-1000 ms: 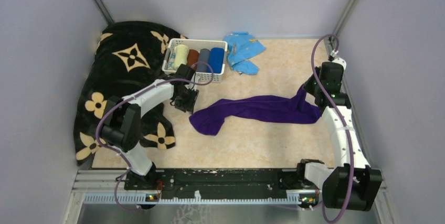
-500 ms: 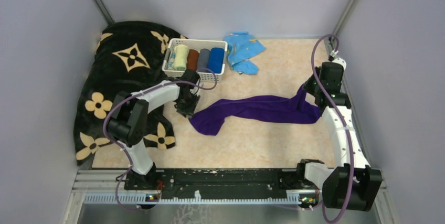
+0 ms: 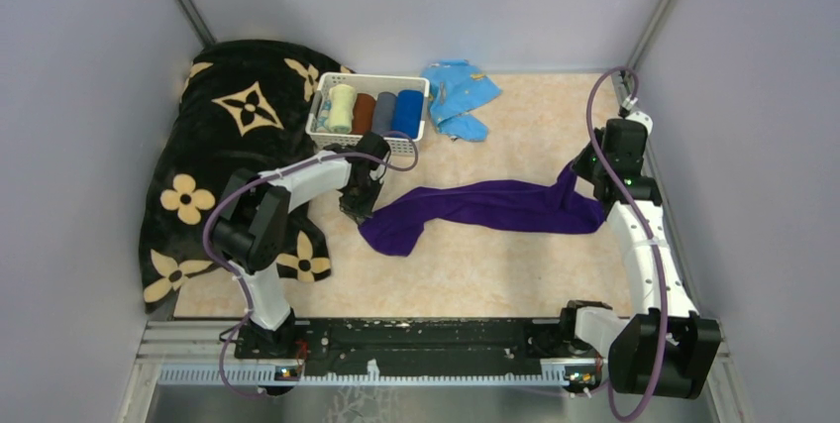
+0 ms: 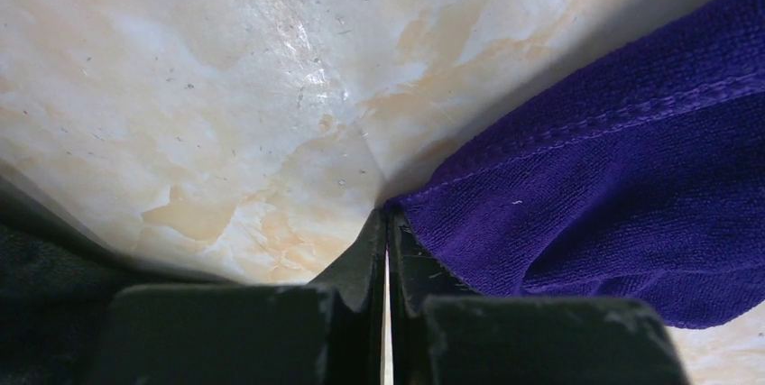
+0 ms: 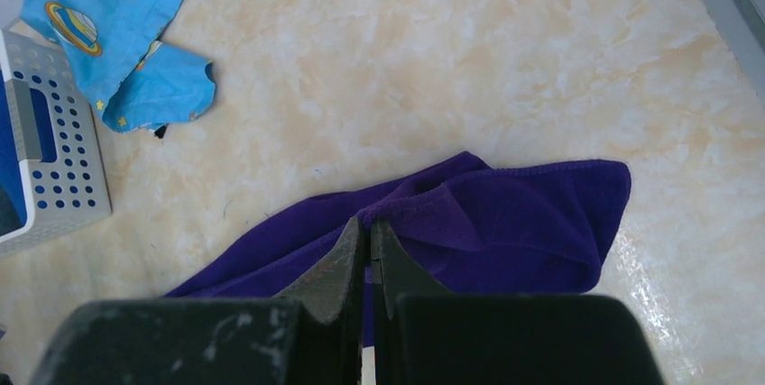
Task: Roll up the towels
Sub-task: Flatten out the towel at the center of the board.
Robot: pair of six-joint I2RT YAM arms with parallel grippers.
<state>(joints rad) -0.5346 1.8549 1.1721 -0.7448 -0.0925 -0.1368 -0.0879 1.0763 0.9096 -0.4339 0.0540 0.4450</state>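
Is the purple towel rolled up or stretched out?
Stretched out, not rolled. The purple towel lies as a long bunched strip across the table, with the left gripper and right gripper pinching its ends.

Purple towel [image 3: 495,207] unrolled, bunched lengthwise on table [image 3: 515,274]; blue towel [image 3: 408,112], yellow towel [image 3: 342,106] rolled in basket [image 3: 374,77]

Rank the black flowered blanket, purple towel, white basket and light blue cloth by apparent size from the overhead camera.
1. black flowered blanket
2. purple towel
3. white basket
4. light blue cloth, fairly close to the basket
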